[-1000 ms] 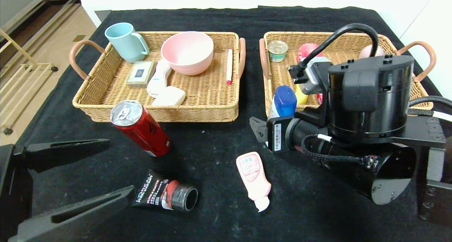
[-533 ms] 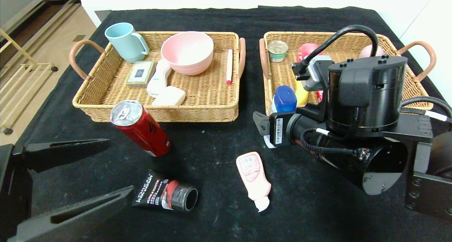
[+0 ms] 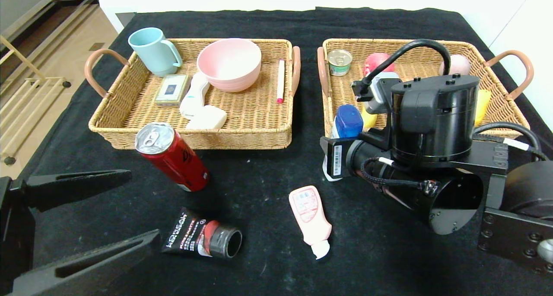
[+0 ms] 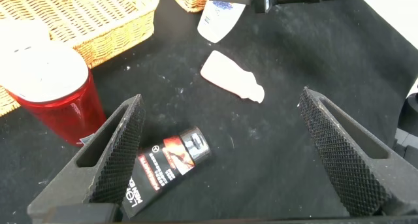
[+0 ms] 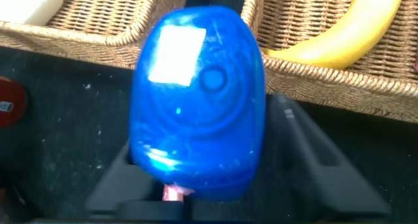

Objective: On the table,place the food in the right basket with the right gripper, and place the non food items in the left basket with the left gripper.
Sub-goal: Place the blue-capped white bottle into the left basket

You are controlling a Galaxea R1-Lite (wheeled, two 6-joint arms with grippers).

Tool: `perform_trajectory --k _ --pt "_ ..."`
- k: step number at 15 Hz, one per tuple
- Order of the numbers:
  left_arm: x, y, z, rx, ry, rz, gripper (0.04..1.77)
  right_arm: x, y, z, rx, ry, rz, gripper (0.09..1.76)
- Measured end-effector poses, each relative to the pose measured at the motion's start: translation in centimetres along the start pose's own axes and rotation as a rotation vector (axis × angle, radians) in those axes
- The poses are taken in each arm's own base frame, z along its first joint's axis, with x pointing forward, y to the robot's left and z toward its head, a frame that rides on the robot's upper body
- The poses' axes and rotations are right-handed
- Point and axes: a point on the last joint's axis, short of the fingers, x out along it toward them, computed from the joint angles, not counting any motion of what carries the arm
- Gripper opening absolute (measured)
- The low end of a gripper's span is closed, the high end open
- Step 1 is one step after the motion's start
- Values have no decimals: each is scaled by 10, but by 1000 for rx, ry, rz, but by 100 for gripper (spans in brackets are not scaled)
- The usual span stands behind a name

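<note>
"White bottle [image 3: 348, 121] with the blue cap: where do we log it?" (first observer)

"Standing on the table [image 3: 259, 170], just outside the near left corner of the right basket [image 3: 432, 43]. The right gripper [image 5: 202, 132] reaches in from the right. In its wrist view the cap fills the space between the dark fingers [image 5: 307, 152], which sit against both sides of the bottle. We put the jaws down as closed on it." (second observer)

"Odd hand for it. A bottle like that is not food." (first)

"Agreed. By the task it belongs in the left basket [image 3: 194, 138], by way of the other arm. Our guess is that it stands so near the right arm that the right arm took it. We note the mismatch and leave it there." (second)

"And the left gripper [image 3: 144, 204]?" (first)

"Low at the near left, jaws spread wide, holding nothing. The black tube [image 3: 201, 237] lies on its side just beyond the fingertips, so we judge that arm is set up for it. The pink squeeze bottle [image 3: 311, 214] lies flat near the middle, cap towards us, apart from both grippers." (second)

"Food still out?" (first)

"The red can [image 3: 170, 155] stands just in front of the left basket, on the left arm's side and a long reach for the right." (second)
</note>
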Motion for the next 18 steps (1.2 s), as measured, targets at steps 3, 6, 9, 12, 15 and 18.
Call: perform_trajectory --k 3,6,9,12,15,18 --pt "-1 0 0 1 -2 0 172 2 -1 0 1 0 -7 67" --pt "-1 0 0 1 -2 0 172 2 -2 0 2 1 -8 66" --pt "-1 0 0 1 -1 0 172 2 -2 -1 0 3 -8 66" --pt "-1 0 0 1 -1 -1 172 2 -2 -1 -1 4 -9 66" --pt "-1 0 -1 0 0 0 172 1 -4 0 1 2 -11 66" --pt "0 0 -1 -1 3 -1 172 -5 -7 6 -12 -8 -8 66"
